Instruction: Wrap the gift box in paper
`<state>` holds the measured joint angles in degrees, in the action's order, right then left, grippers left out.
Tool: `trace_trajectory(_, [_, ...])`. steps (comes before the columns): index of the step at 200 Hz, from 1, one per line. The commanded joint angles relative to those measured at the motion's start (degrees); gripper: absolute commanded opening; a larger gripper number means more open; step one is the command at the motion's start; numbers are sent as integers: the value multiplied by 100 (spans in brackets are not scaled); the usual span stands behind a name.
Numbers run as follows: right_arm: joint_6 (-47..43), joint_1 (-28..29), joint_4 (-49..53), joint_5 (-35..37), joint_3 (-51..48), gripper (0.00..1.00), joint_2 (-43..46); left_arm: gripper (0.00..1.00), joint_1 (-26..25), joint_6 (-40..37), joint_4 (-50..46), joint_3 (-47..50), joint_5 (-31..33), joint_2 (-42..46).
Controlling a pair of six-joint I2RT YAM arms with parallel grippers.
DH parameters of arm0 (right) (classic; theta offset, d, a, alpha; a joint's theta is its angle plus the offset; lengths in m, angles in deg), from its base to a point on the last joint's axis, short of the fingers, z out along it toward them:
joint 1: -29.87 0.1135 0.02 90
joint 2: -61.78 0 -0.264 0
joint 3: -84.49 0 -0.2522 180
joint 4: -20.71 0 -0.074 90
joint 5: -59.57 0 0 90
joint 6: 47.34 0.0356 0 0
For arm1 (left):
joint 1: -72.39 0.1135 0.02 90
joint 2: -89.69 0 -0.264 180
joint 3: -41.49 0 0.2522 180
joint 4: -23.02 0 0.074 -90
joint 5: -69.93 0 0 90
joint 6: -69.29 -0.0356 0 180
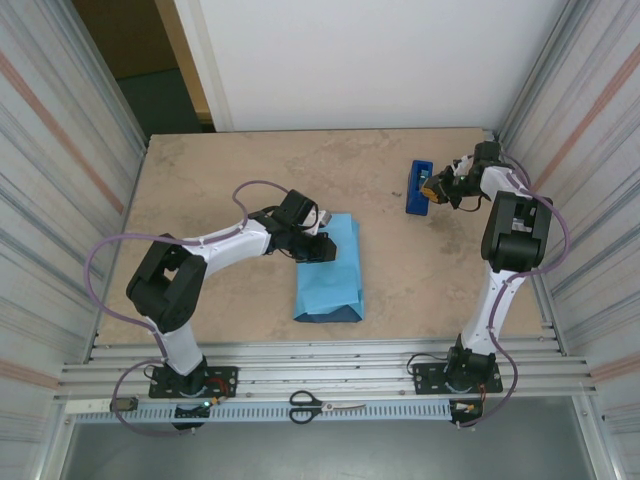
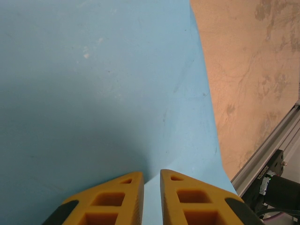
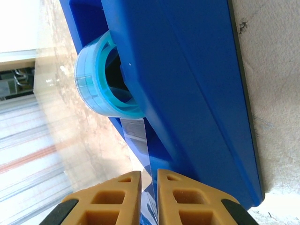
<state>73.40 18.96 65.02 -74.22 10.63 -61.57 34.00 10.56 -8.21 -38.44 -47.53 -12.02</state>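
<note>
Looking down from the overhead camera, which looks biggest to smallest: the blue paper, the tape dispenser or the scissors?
1. The light blue paper, clearly the largest.
2 and 3. The scissors and the blue tape dispenser are too close to rank: the scissors look longer, the dispenser broader.

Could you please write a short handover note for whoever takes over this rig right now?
Left gripper: fingers part open over the middle of the paper.
Right gripper: fingers closing on the tape strip drawn from the tape dispenser.
The paper lies folded mid-table, light face up; gift box presumably inside.
Done: sheet folded over.
Left: tape the seam, close the ends.
</note>
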Motion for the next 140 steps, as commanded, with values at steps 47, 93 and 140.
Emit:
trace_trajectory(47, [-112, -33, 154, -123, 167, 15, 9, 17, -190, -186, -658, 264, 122, -543])
trace_trajectory(93, [-117, -59, 162, -140, 153, 10, 16, 17, -186, -200, -639, 257, 110, -552])
trace_trajectory(140, [-68, -55, 186, -180, 231, 5, 125, 16, -188, -204, -641, 249, 111, -587])
